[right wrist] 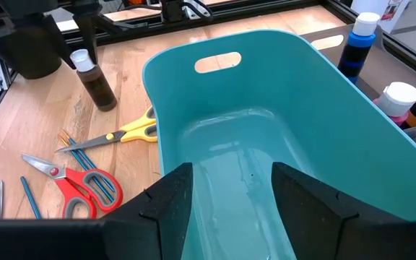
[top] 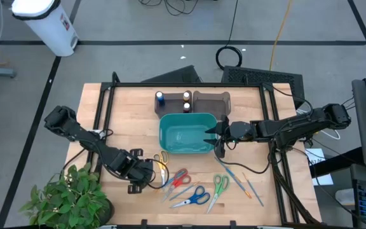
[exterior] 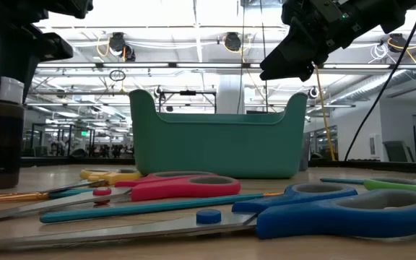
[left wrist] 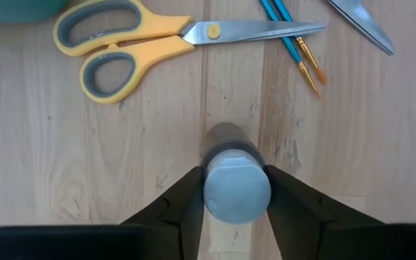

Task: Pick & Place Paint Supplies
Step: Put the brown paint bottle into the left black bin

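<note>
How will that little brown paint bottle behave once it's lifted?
The brown paint bottle is tall, narrow and upright, so a nudge would probably tip it. Round sides suggest rolling afterwards. The left gripper has its fingers on the cap, so it seems light and rigid.

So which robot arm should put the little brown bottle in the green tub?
The left. Its gripper is already closed around the brown bottle. The right gripper hangs empty over the tub, far from that bottle.

Two dark, jointed arms, matte black casings, black cables trailing along each. Left hand and right hand ending in blunt, wedge-shaped black fingers.
</note>
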`<action>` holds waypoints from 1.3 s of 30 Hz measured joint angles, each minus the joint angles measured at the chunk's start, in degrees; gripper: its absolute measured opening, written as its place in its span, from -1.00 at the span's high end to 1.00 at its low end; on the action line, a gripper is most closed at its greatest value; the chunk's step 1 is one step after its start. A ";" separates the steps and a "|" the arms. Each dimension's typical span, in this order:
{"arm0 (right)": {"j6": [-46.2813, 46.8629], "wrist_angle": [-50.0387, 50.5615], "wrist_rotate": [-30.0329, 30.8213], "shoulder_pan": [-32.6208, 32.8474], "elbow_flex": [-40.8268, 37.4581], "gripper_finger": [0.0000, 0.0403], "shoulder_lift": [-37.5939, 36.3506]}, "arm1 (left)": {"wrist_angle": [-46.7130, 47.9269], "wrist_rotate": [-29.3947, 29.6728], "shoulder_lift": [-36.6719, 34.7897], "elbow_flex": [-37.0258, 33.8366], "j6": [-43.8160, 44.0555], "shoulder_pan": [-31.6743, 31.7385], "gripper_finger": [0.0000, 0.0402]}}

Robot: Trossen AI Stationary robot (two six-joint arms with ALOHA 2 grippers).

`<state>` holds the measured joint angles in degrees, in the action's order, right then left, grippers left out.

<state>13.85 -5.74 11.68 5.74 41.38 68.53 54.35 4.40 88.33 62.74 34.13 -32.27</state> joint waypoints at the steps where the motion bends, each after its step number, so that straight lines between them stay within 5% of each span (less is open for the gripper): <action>1: 0.00 0.00 0.00 0.00 0.00 0.10 0.00 | 0.00 0.00 0.00 0.02 -0.31 0.00 0.36; 39: 0.00 0.28 0.01 -0.01 0.00 0.10 0.00 | -0.18 0.92 0.00 0.04 -0.90 0.00 0.35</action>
<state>13.85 -5.45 11.69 5.73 41.39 68.53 54.17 5.32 88.33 62.78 33.23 -32.27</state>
